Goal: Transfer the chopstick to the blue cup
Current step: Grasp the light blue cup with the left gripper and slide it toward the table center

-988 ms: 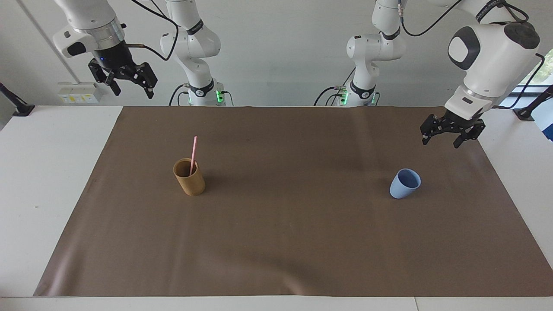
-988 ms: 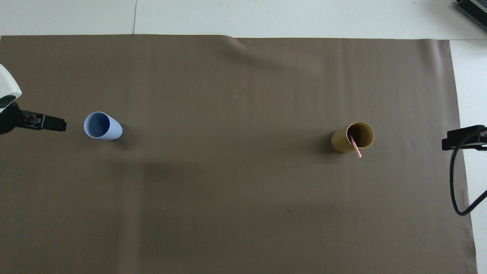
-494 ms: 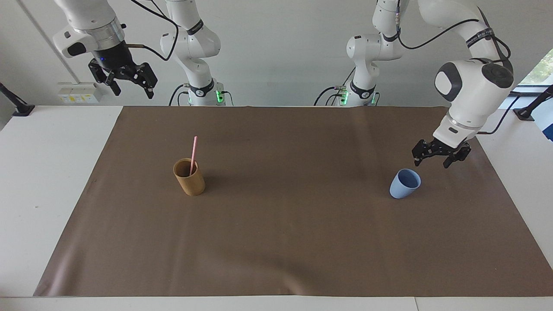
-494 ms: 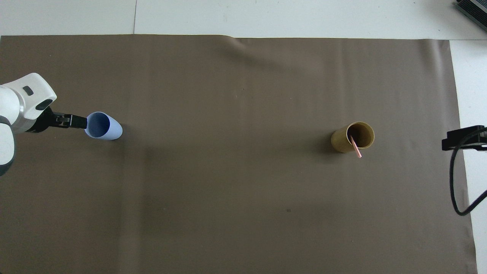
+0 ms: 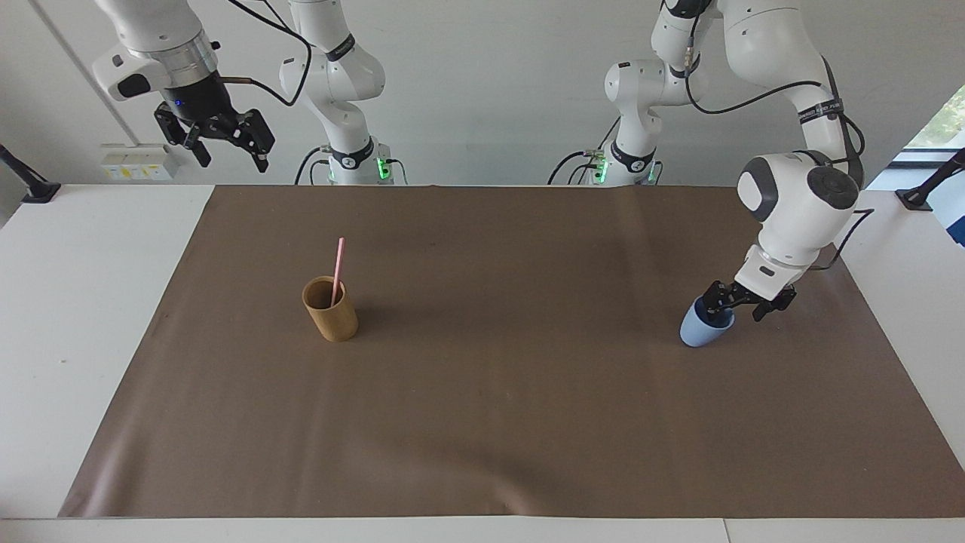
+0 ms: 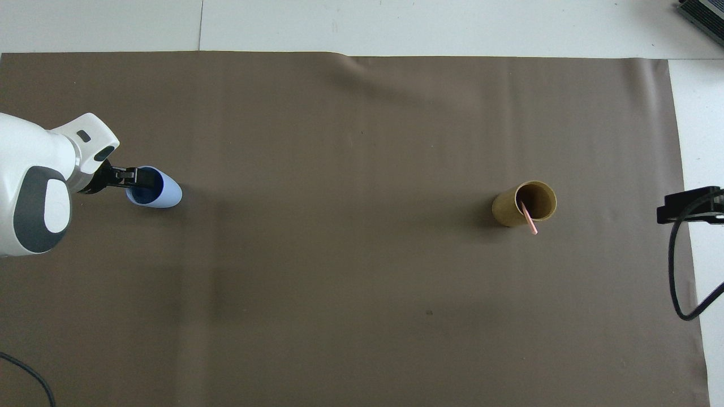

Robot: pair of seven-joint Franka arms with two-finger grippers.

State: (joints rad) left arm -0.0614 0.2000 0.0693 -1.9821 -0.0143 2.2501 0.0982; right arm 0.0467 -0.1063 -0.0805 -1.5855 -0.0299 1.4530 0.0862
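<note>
The chopstick (image 5: 337, 270) stands in the tan cup (image 5: 330, 309), its lower end inside the cup and its upper part leaning against the rim and rising well clear of it — a position that leaves a free length of stick to grasp above the cup. The tan cup rests upright on the brown mat (image 5: 497, 422), toward the right arm's end of the mat and roughly midway between the mat's edge at the robots' side and its edge away from them.

The blue cup (image 5: 703, 329) stands on the same mat toward the left arm's end, well apart from the tan cup and about level with it. Its mouth faces up, ready to receive the stick.

The left gripper (image 5: 741, 305) is down at the blue cup's rim. In the facing view its fingers are spread, and one finger appears to sit at or just inside the mouth while the other is outside the wall — a straddle of the rim. No clamp on the wall is visible, so the grip is judged not yet made. The likely purpose is to steady or reposition the cup so that the transfer is easier.

The right gripper (image 5: 226, 139) waits high above roughly the middle of the mat's edge at the right arm's end. Its fingers are apart and it carries nothing. The chopstick is untouched; the transfer itself has not begun.
</note>
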